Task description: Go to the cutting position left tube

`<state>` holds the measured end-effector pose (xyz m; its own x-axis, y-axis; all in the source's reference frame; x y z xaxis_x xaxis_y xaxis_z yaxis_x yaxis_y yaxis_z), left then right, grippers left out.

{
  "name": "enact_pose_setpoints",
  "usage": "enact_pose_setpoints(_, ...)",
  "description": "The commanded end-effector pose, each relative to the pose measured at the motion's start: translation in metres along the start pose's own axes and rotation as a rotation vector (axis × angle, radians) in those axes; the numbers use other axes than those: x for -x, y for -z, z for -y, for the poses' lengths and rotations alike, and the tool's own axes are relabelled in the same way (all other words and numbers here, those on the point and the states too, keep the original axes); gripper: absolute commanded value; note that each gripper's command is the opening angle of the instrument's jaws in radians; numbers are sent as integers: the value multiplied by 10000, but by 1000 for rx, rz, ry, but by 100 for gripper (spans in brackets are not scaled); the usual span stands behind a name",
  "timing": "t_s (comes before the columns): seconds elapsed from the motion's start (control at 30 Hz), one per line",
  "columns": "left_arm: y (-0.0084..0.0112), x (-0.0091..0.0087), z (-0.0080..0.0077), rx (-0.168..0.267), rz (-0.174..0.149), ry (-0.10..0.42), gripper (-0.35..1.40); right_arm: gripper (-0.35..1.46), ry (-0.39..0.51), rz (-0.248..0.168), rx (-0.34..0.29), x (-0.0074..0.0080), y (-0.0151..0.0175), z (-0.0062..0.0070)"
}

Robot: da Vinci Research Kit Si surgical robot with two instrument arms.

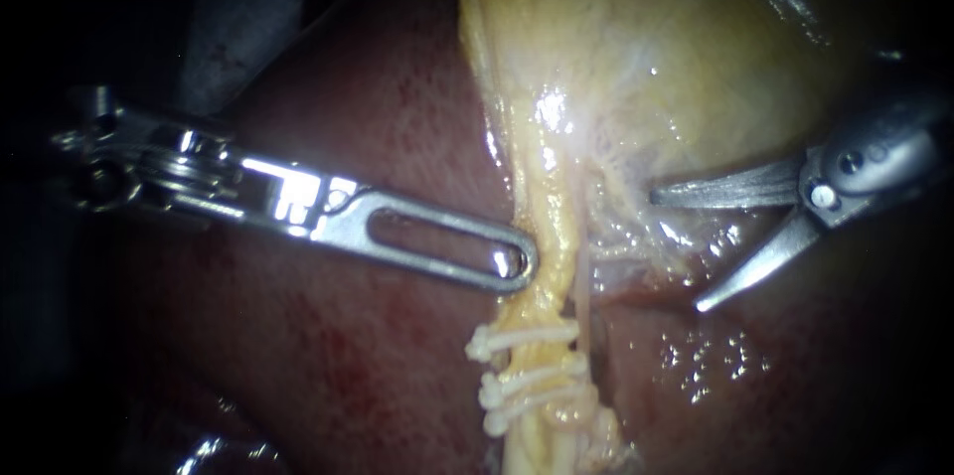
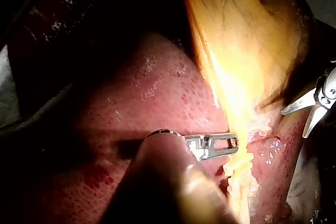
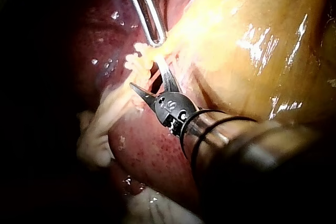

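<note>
The yellow gallbladder (image 1: 646, 38) narrows downward into a yellow left tube (image 1: 549, 237), with a thinner pale tube (image 1: 582, 311) close on its right. Three white clips (image 1: 527, 336) sit across the tubes lower down. My left instrument (image 1: 517, 261), with slotted jaws, is shut on the left edge of the left tube just above the clips; it also shows in the left wrist view (image 2: 228, 144). My right instrument (image 1: 678, 250) has two curved blades standing open, to the right of the tubes and apart from them. From the right wrist, its blades (image 3: 146, 73) point at the clipped tubes (image 3: 137, 59).
Dark red liver (image 1: 397, 117) lies on both sides of the tubes, wet and glistening below the blades (image 1: 706, 356). A pale grey surface (image 1: 238, 18) shows at the upper left, and a shiny glint (image 1: 214, 450) at the lower left edge.
</note>
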<state>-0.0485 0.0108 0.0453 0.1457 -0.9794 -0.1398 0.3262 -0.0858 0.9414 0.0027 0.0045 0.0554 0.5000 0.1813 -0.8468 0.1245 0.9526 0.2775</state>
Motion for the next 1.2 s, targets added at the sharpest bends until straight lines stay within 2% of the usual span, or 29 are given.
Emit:
enact_pose_setpoints(0.03, 0, 0, 0, 0, 0, 0, -35, 145, -3, 1, 0, 0, 0, 0)
enact_pose_setpoints(0.33, 9, 2, 7, -5, -7, 3, -35, 145, -14, 3, -1, 1, -1, 2)
enact_pose_setpoints(0.53, 27, 5, 15, -14, -16, 7, -35, 145, -29, 2, 1, 4, -3, 4)
enact_pose_setpoints(0.77, 52, 13, 34, -22, -23, 18, -35, 143, -56, 0, 3, 6, -7, 6)
enact_pose_setpoints(0.9, 60, 19, 44, -25, -4, 25, -35, 143, -73, -3, -1, 6, -9, 7)
enact_pose_setpoints(1.1, 62, 21, 44, -21, 15, 27, -35, 143, -97, -5, -2, 6, -13, 7)
enact_pose_setpoints(1.2, 62, 21, 44, -20, 15, 27, -35, 141, -154, -13, -5, 7, -15, 8)
